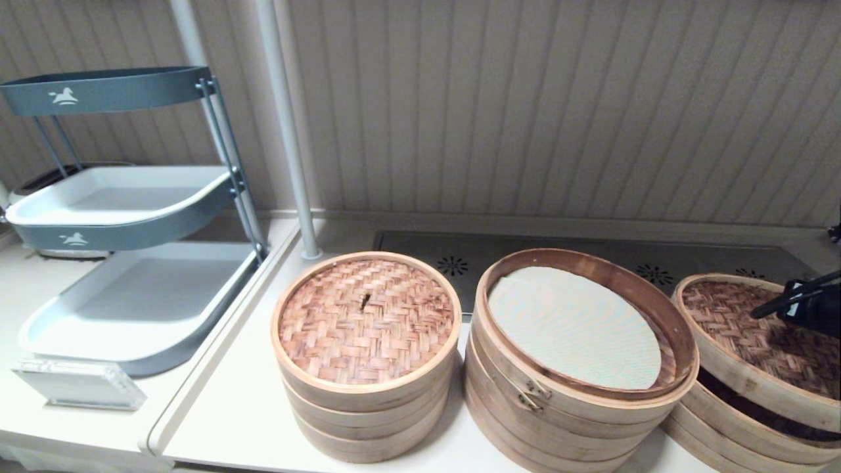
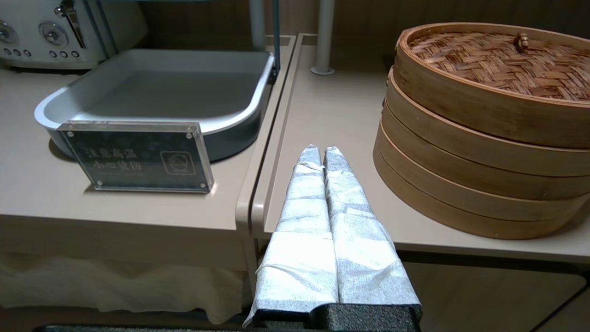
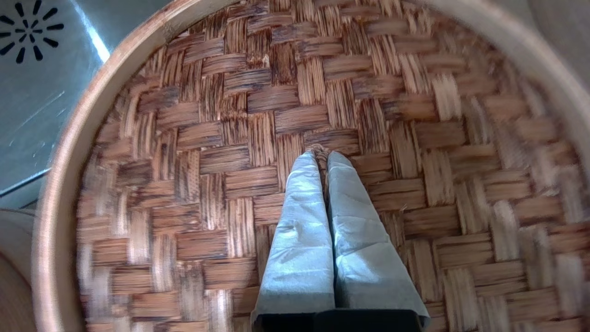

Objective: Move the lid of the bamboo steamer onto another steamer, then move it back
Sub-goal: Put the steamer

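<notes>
The bamboo steamer lid (image 1: 755,345) hangs tilted over another steamer (image 1: 729,430) at the far right, with a dark gap under its near edge. That steamer's own top is hidden beneath it. My right gripper (image 1: 788,303) is above the lid's middle. In the right wrist view the right gripper (image 3: 321,156) is shut on the small centre loop of the woven top (image 3: 221,138). The wide stack with a metal clasp (image 1: 525,394) stands uncovered in the middle, showing a white liner (image 1: 571,325). My left gripper (image 2: 318,150) is shut on nothing, low off the counter's front edge.
A narrower three-tier stack (image 1: 366,322) with its own woven lid stands left of the middle stack, seen as stack (image 2: 474,152) from the left wrist. A grey tiered tray rack (image 1: 131,289), an acrylic sign (image 1: 79,384) and a white pole (image 1: 289,131) stand at the left.
</notes>
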Available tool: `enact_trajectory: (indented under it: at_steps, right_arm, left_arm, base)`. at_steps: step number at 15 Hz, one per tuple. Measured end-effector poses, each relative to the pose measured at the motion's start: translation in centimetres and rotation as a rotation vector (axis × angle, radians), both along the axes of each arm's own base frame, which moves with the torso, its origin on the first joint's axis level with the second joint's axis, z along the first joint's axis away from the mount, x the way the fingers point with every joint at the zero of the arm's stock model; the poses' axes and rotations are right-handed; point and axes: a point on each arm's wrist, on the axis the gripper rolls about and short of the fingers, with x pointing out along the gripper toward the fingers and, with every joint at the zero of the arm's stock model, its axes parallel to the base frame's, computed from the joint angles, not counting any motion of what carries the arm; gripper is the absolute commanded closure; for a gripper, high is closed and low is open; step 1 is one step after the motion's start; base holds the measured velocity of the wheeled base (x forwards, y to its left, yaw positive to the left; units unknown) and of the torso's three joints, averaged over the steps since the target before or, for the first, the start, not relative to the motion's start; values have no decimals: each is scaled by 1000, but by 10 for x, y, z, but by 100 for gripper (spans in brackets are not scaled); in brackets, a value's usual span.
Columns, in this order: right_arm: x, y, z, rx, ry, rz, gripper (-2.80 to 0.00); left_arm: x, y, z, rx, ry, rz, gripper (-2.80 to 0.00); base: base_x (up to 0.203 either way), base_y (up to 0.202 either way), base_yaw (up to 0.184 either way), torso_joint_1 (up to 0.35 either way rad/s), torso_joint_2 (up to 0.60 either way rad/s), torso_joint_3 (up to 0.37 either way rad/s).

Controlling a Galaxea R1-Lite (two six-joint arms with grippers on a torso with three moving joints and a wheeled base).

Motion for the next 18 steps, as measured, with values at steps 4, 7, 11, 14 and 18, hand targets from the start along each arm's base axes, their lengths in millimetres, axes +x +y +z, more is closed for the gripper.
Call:
enact_trajectory:
  at_steps: [4,7,11,14,18]
  right_arm:
    - [2,-1,-5,5,11,2,0]
    - [5,-2,-10,1,0,3,0]
    - [8,-2,-17,-1,-2,4,0]
    - [5,-1,-23,7,17,7,0]
    - [5,0,-29,1,4,7,0]
  left_arm:
    - [0,0,0,0,0,1,0]
    - [0,0,0,0,0,1,0]
    - [0,0,0,0,0,3,0]
    - [0,0,0,0,0,0,0]
    - [0,0,0,0,0,0,0]
  base:
    - [0,0,0,0,0,0]
    - [0,0,0,0,0,0]
    - [0,0,0,0,0,0]
    - [0,0,0,0,0,0]
    - [0,0,0,0,0,0]
